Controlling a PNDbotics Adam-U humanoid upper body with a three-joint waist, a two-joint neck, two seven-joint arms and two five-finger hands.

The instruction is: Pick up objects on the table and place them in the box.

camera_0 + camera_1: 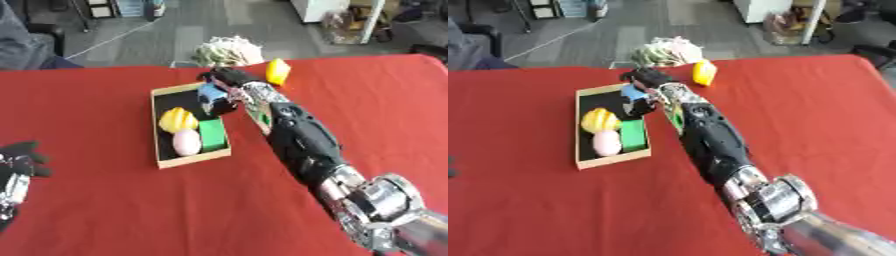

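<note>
left hand, left eye view only

My right hand reaches from the near right across the red-clothed table to the far end of the shallow cardboard box, its curled fingers over a light-blue object there. In the box, a yellow rounded object lies behind a pink egg-shaped object, with a green block to their right. A yellow object stands beyond the box to its right; a pale crumpled bundle lies at the table's far edge. My left hand hovers at the near left.
</note>
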